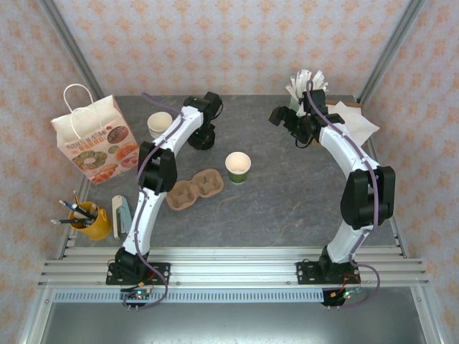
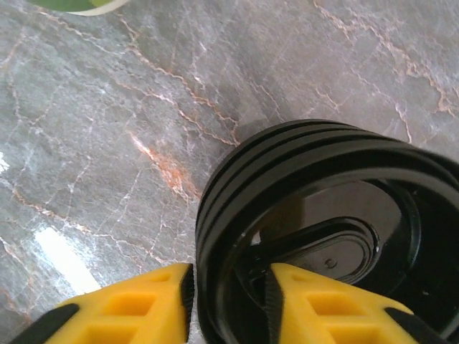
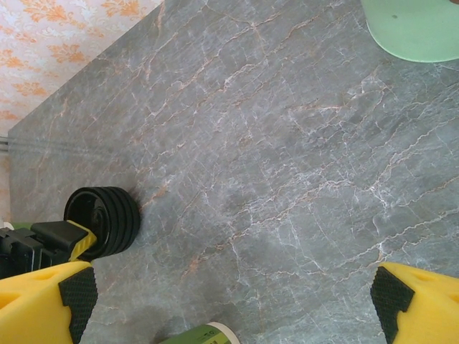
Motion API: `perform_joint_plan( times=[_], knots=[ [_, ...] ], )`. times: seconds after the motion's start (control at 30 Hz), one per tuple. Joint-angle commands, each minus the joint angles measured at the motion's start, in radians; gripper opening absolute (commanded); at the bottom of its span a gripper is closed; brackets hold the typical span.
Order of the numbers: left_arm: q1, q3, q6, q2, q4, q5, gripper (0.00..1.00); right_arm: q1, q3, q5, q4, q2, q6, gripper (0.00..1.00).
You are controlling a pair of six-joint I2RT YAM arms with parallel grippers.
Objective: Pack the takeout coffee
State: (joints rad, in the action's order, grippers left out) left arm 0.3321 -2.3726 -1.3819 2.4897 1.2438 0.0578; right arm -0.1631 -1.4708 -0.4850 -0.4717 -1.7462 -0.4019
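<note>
The takeout coffee cup (image 1: 238,167), green sided with a cream rim, stands open-topped at the table's middle; its edge shows in the left wrist view (image 2: 79,6) and the right wrist view (image 3: 201,335). Behind it, a stack of black lids (image 1: 201,142) stands upright. My left gripper (image 1: 203,134) is at that stack. Its yellow fingers (image 2: 229,287) are closing on the rim of the top lid (image 2: 301,165), one pad outside and one inside. My right gripper (image 1: 283,118) hovers open over bare table at the back right, with nothing between its jaws (image 3: 229,294).
A printed paper bag (image 1: 97,143) stands at the far left, with a stack of cream cups (image 1: 159,123) beside it. A cardboard cup carrier (image 1: 193,190) lies near the left arm. A yellow pen mug (image 1: 90,218), a mint-green straw holder (image 1: 305,89) and napkins (image 1: 355,122) sit at the edges.
</note>
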Motion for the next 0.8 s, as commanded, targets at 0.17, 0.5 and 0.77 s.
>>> perform_joint_plan(
  times=[0.17, 0.5, 0.77],
  knots=[
    [-0.004, 0.052, 0.046, -0.079, 0.065, 0.096, 0.12, -0.005, -0.025, 0.026, -0.015, 0.001, 0.015, 0.99],
    [0.012, 0.092, 0.345, -0.167, 0.023, 0.054, 0.00, -0.007, -0.006, 0.018, -0.006, 0.005, 0.014, 0.99],
    [0.012, 0.216, 0.493, -0.248, -0.077, -0.013, 0.00, -0.030, -0.008, -0.051, 0.034, -0.023, 0.030, 1.00]
  ],
)
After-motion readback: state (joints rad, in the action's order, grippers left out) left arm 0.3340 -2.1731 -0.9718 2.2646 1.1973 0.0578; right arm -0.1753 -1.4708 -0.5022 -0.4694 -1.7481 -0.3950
